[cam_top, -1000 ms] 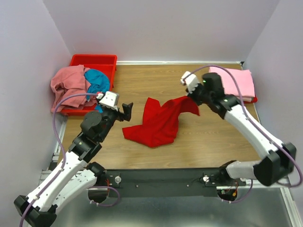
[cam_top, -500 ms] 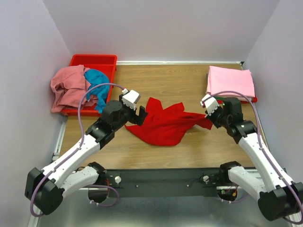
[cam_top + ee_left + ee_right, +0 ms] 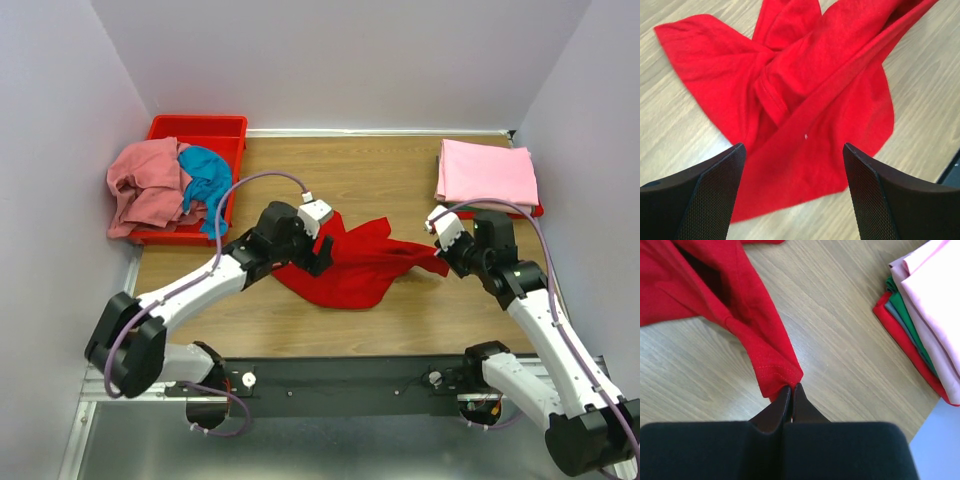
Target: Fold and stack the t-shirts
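Well, a folded stack (image 3: pixel 487 172) sits done (pink on top); the red t-shirt (image 3: pixel 345 262) lies crumpled, right gripper (image 3: pixel 791 390) pinching its corner, left gripper (image 3: pixel 794 147) spread above; unfolded shirts (image 3: pixel 160 185) await.

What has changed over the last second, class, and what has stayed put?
The right gripper, shut on a corner of the red t-shirt, pulled it right and nearer, stretching the cloth out. The left gripper swung in from the left and now hangs open over the shirt. The folded stack and the bin pile stayed put.
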You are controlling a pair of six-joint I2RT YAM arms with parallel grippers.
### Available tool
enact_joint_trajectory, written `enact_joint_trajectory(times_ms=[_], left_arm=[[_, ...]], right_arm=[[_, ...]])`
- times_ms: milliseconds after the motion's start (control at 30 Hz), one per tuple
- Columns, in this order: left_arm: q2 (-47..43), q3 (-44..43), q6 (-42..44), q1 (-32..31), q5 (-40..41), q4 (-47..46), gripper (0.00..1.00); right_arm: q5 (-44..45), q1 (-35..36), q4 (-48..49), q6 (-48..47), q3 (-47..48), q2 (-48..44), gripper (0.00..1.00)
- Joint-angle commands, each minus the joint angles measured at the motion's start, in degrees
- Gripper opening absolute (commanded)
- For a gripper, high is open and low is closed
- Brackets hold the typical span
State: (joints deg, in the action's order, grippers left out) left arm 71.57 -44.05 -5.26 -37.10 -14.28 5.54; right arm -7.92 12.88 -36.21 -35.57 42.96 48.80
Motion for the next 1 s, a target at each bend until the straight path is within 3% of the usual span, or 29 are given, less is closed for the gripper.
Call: enact_joint_trajectory(times_ms=[0, 200, 400, 533, 633, 667, 967], left_arm=[[6.64, -5.16, 4.02, -0.60, -2.33, 3.86, 0.86], [12.80, -6.75, 3.68, -2.53, -4.44, 6.06, 0.86], [15.87, -7.10, 1.92, -3.41, -2.50, 7.64, 0.73], [17.99, -7.71, 1.74, -3.68, -2.24, 8.35, 0.54], [18.69, -8.41, 1.74, -3.77, -2.77, 8.96, 0.18], [18.43, -8.59, 1.74, -3.77, -2.42, 9.31, 0.02], [9.84, -9.65, -0.54, -3.68, 5.66, 9.85, 0.00]], right_arm=[[-2.27, -0.49, -1.32, 0.94, 0.72, 0.25, 0.01], [-2.27, -0.84, -1.24, 1.03, 0.63, 0.07, 0.00], [-2.89, -1.02, -1.23, 1.47, 1.34, 0.60, 0.00], [-3.59, -1.02, -1.24, 1.56, 2.13, 1.21, 0.00], [-3.94, -1.02, -1.32, 1.47, 3.18, 1.74, 0.00], [-4.03, -1.11, -1.32, 1.30, 3.53, 2.26, 0.00], [-7.89, -1.02, -2.82, 0.15, 11.44, 7.01, 0.00]])
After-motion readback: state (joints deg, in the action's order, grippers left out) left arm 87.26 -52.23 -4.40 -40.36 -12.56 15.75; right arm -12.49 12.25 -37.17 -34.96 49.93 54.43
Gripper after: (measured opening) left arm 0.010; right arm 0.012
